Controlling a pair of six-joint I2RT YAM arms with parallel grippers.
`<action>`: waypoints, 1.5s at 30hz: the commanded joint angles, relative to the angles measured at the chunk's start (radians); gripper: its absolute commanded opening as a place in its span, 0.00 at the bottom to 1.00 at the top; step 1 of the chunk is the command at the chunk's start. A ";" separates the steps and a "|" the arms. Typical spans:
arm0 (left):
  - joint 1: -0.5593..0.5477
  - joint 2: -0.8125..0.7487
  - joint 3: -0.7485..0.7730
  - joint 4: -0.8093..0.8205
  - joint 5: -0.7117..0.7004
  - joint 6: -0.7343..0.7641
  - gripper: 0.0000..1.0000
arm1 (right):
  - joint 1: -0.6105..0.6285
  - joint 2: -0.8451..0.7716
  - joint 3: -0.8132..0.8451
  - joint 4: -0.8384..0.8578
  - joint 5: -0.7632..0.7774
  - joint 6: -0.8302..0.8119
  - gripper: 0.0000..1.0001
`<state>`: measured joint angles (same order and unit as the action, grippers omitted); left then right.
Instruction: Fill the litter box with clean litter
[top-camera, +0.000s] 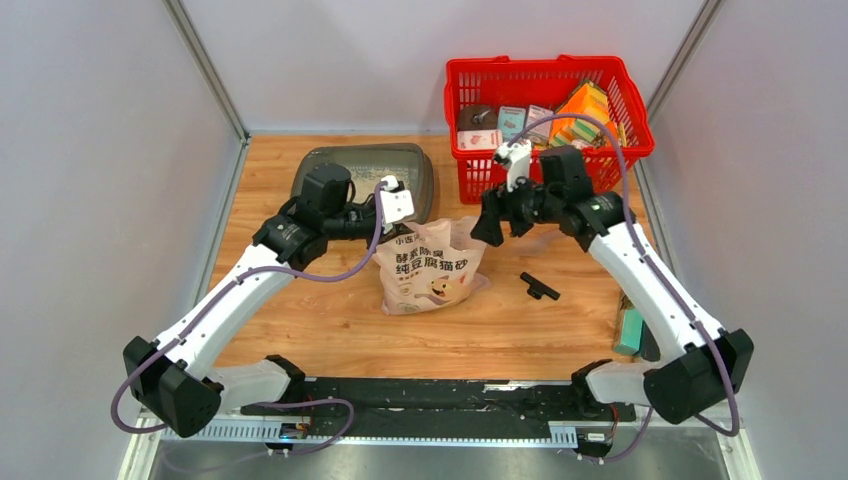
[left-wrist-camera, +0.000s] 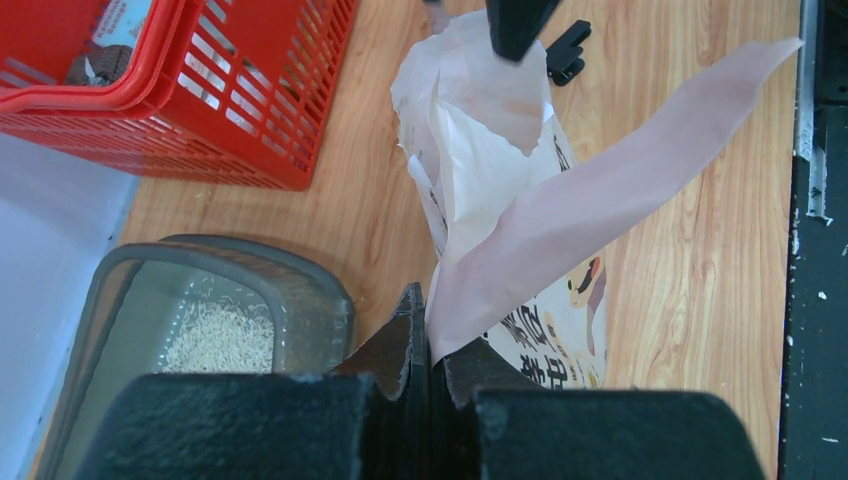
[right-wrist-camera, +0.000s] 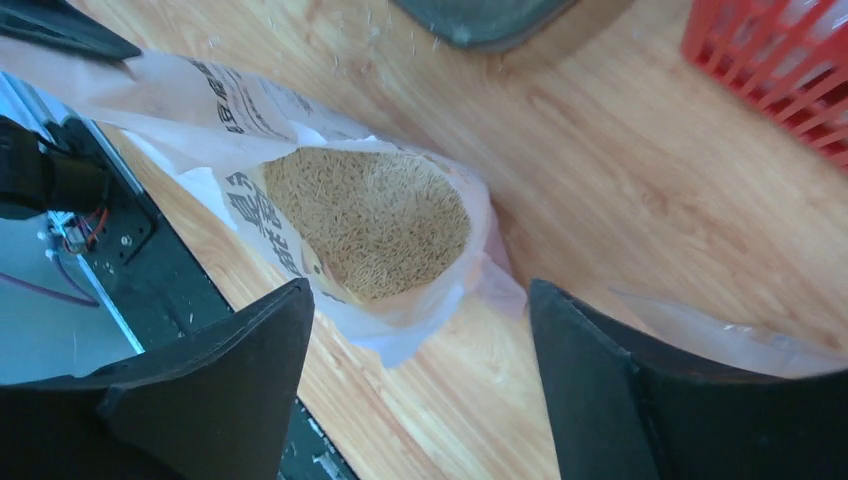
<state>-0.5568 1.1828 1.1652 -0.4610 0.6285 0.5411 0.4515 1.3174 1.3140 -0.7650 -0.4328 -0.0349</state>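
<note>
Centre frame in the overhead view, a pinkish-cream bag (top-camera: 430, 270) of clean litter (right-wrist-camera: 370, 220) sits open on the wooden table (top-camera: 330, 330), beige granules showing in its mouth; the left gripper (left-wrist-camera: 428, 320) is pinched tight on a pale pink flap at the bag's top edge; the right gripper (right-wrist-camera: 420, 300) hangs over the bag's mouth, jaws spread wide and holding nothing; a small black clip (top-camera: 538, 288) lies near the bag's right side; beyond, upper left of centre, the dark grey litter box (top-camera: 365, 150) holds a thin patch of granules; at upper right stands the red basket (top-camera: 545, 68), packed with cartons (top-camera: 585, 105).
</note>
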 joint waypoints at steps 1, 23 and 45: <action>0.000 -0.048 0.064 0.191 0.082 -0.013 0.00 | -0.118 -0.151 -0.013 0.119 -0.220 -0.101 0.84; 0.000 -0.006 0.174 0.055 0.028 -0.055 0.00 | -0.122 -0.256 -0.466 0.578 -0.362 -0.297 0.91; 0.000 0.009 0.182 0.064 0.008 -0.052 0.00 | -0.045 -0.225 -0.469 0.548 -0.299 -0.290 0.82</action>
<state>-0.5568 1.2213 1.2396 -0.5579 0.5922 0.4995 0.4034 1.1362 0.8471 -0.1829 -0.7715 -0.2768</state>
